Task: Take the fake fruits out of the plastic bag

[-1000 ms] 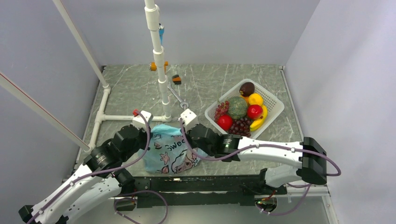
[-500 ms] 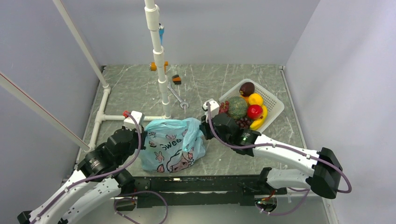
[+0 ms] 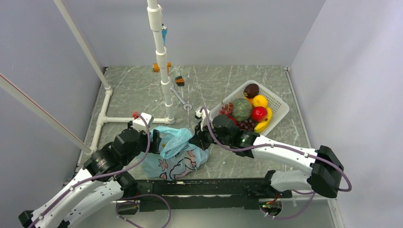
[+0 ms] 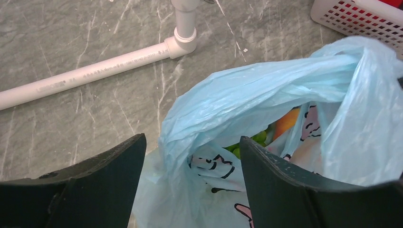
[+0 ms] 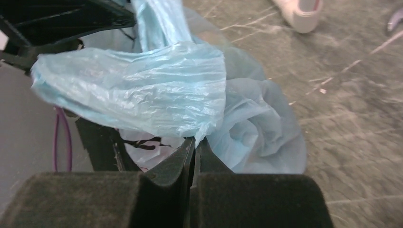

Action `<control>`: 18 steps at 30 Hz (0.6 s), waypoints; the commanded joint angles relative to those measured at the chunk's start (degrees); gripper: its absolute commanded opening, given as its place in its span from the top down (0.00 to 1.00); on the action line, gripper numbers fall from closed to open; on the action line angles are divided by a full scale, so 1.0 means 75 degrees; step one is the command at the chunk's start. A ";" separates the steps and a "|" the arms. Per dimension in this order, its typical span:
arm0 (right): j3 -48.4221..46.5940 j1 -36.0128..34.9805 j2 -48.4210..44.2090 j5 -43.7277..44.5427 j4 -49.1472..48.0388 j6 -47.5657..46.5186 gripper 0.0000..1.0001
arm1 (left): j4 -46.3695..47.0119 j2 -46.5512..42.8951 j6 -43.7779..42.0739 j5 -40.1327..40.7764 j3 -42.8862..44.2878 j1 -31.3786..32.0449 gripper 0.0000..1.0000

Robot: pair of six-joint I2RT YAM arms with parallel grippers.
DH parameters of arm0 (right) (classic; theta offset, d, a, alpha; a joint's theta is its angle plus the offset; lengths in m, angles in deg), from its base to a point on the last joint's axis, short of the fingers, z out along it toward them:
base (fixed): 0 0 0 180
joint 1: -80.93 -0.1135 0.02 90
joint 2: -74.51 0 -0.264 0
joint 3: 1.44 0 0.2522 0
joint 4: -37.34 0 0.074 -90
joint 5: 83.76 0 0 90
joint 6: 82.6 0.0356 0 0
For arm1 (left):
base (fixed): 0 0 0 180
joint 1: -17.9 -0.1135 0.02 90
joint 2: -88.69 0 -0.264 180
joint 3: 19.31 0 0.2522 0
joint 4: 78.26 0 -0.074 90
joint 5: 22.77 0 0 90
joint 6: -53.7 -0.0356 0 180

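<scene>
**Desk:** Where's the bag?

**Spotter:** The light-blue plastic bag (image 3: 177, 153) is lying on the table (image 3: 228, 80) between your arms, with fake fruits (image 4: 285, 122) peeking through its mouth.

**Desk:** Handling?

**Spotter:** Likely limp, light, slippery film. Your right gripper (image 5: 194, 142) is pinching a rim fold; your left gripper (image 4: 192, 141) is gaping over the mouth. Try taking the opposite rim.

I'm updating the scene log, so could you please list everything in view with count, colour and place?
plastic bag: one, light blue, table's near middle
fake fruits: count hidden, green and orange, inside plastic bag
basket: one, white, right of bag
melon: one, green, in basket
apples: two, red, in basket
grapes: two bunches clear, red and purple, in basket
banana: one, yellow, in basket
round fruit: one, yellow, in basket
pipe frame: one, white, left and centre
left tool: one, black, open, at bag's left side
right tool: one, black, shut on bag's edge
</scene>
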 commanded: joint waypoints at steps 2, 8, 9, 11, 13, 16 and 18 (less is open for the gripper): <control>-0.0340 -0.0230 0.0253 -0.0859 -0.0630 0.0083 1.00 | 0.0361 0.0353 -0.0057 -0.0133 0.0222 -0.0011 0.21; -0.0553 -0.0450 0.0453 -0.0717 -0.0560 0.0054 1.00 | 0.0226 0.0722 -0.0081 -0.0063 0.0359 -0.0010 0.29; -0.0539 -0.0459 0.0439 -0.0542 -0.0550 0.0074 1.00 | 0.0174 0.0694 -0.0063 0.0044 0.0393 -0.0010 0.35; -0.0503 -0.0464 0.0360 0.0082 -0.0416 0.0207 1.00 | 0.0038 0.0482 0.0078 0.0374 0.0432 -0.0003 0.55; -0.0483 -0.0458 0.0202 0.0975 -0.0153 0.0423 1.00 | -0.0136 0.0136 0.0294 0.0909 0.0430 -0.0005 0.80; -0.0334 -0.0344 -0.0179 0.2383 0.0243 0.0733 1.00 | -0.0295 -0.0618 0.0563 0.1560 0.0351 -0.0003 0.91; -0.0192 -0.0093 -0.0505 0.2890 0.0465 0.1001 1.00 | -0.0313 -0.1147 0.0691 0.1756 0.0284 -0.0002 0.90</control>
